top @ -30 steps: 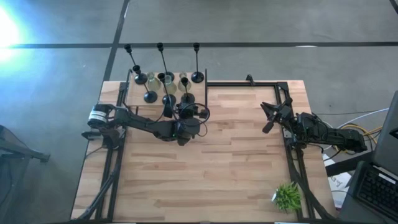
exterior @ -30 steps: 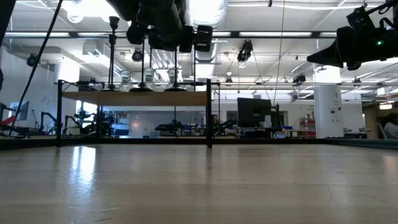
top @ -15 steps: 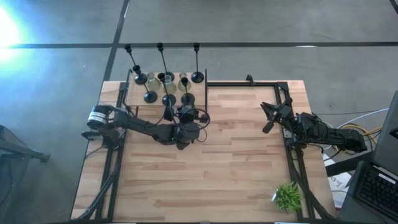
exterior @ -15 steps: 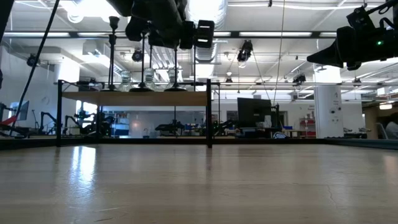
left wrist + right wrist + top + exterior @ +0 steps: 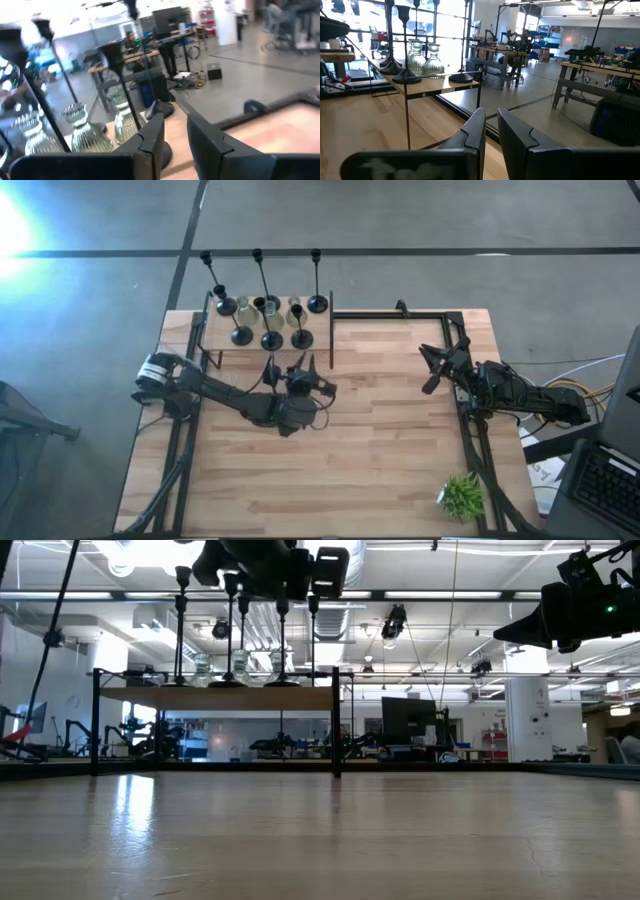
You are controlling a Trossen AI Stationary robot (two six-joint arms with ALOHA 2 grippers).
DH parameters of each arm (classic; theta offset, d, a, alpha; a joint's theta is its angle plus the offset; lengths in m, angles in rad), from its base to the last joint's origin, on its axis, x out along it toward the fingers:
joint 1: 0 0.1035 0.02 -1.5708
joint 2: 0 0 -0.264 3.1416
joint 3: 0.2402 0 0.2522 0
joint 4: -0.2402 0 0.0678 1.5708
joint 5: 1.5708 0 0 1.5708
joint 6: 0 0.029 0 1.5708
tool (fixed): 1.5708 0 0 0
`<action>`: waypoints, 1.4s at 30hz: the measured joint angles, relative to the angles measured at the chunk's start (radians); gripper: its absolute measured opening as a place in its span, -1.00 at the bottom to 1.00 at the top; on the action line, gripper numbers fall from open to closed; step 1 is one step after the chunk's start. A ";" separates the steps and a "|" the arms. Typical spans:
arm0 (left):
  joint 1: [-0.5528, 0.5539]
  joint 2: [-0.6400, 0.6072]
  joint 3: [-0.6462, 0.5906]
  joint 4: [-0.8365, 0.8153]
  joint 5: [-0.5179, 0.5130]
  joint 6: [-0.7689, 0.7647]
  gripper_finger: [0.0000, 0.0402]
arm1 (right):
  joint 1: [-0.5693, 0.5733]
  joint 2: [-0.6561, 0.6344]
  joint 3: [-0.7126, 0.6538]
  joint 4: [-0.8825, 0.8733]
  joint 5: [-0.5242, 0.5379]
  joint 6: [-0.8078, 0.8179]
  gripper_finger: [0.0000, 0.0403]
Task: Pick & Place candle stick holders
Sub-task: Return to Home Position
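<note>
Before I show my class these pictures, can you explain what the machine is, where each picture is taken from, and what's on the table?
Two dark robot arms work at a wooden table. One picture looks straight down, one level across the tabletop, two from cameras on the arms' wrists. Black candle holders and glass candle holders stand on a small shelf at one corner; a potted plant sits at the opposite corner. The left gripper hangs before the shelf, fingers slightly apart; the right gripper waits at the right edge. Neither holds anything.
</note>
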 joint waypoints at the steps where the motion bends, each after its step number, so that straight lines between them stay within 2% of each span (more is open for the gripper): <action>1: -0.016 -0.001 0.000 0.000 0.005 0.033 -0.58 | 0.000 0.000 0.000 0.000 0.000 0.000 -0.79; 6: -0.124 -0.002 0.000 -0.002 0.056 0.206 -0.63 | 0.000 0.000 0.000 0.000 0.000 0.000 -0.79; 10: -0.203 -0.015 0.000 -0.080 0.192 0.234 -0.62 | 0.000 0.000 0.000 0.000 0.000 0.000 -0.79; 14: -0.239 -0.075 -0.046 -0.206 0.372 0.151 -0.62 | 0.000 0.000 0.000 0.000 0.000 0.000 -0.79; 16: -0.242 -0.139 -0.106 -0.245 0.512 0.115 -0.65 | 0.000 0.000 0.000 0.000 0.000 0.000 -0.79; 19: -0.243 -0.269 -0.236 -0.219 0.667 0.098 -0.74 | 0.000 0.000 0.000 0.000 0.000 0.000 -0.79; 23: -0.241 -0.457 -0.460 -0.033 0.840 0.118 -0.94 | 0.000 0.000 0.000 0.000 0.000 0.000 -0.79; 26: -0.223 -0.581 -0.623 0.130 0.939 0.179 -0.97 | 0.000 0.000 0.000 0.000 0.000 0.000 -0.79; 30: -0.204 -0.719 -0.788 0.275 0.977 0.211 -0.98 | 0.000 0.000 0.000 0.000 0.000 0.000 -0.79; 34: -0.202 -0.819 -0.887 0.342 0.909 0.338 -0.98 | 0.000 0.000 0.000 0.000 0.000 0.000 -0.79; 36: -0.202 -0.861 -0.917 0.367 0.909 0.401 -0.98 | 0.000 0.000 0.000 0.000 0.000 0.000 -0.79; 39: -0.203 -0.905 -0.951 0.365 0.932 0.366 -0.99 | 0.000 0.000 0.000 0.000 0.000 0.000 -0.79; 42: -0.201 -0.929 -0.998 0.341 0.904 0.334 -0.99 | 0.000 0.000 0.000 0.000 0.000 0.000 -0.79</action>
